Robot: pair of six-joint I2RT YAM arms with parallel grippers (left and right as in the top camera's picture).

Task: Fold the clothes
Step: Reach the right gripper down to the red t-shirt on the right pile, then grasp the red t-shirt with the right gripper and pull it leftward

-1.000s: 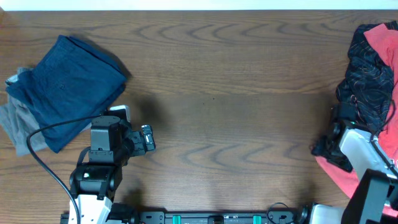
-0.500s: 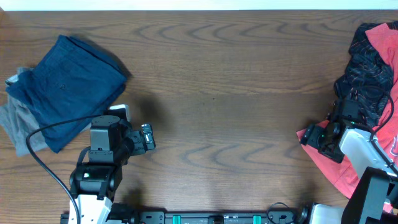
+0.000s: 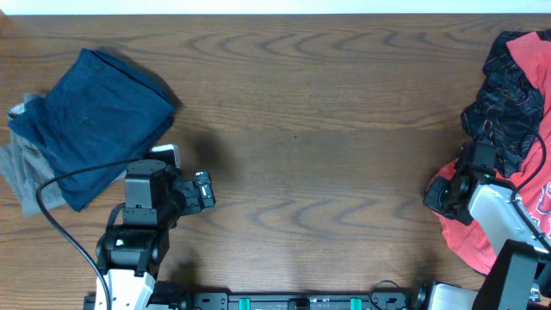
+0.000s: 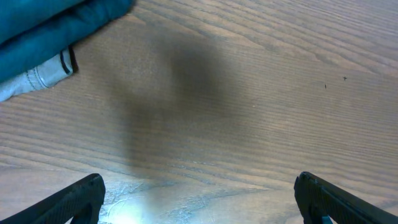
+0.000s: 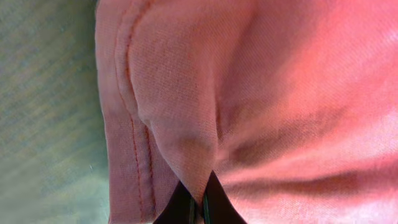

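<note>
The clothes, a coral-red T-shirt [image 3: 462, 238], lie crumpled at the table's right edge, partly on top of a black patterned garment [image 3: 508, 103]. My right gripper [image 3: 441, 196] sits at the shirt's left edge. In the right wrist view the right gripper [image 5: 199, 200] is shut, pinching a raised fold of the red shirt [image 5: 280, 93] just beside its stitched hem [image 5: 127, 130]. My left gripper [image 3: 205, 189] hovers low over bare wood at the lower left, open. In its wrist view the left gripper [image 4: 199, 194] has its fingers [image 4: 81, 198] spread wide with nothing between them.
A folded navy blue garment [image 3: 95, 120] lies at the left on a grey-tan garment [image 3: 21, 172]; the navy garment's edge [image 4: 50, 25] shows in the left wrist view. The wooden table [image 3: 318, 138] stretches between the two piles.
My right gripper has gone from open to shut on a fold of the red shirt. The shirt's left edge has shifted slightly right. The left arm has not moved.
</note>
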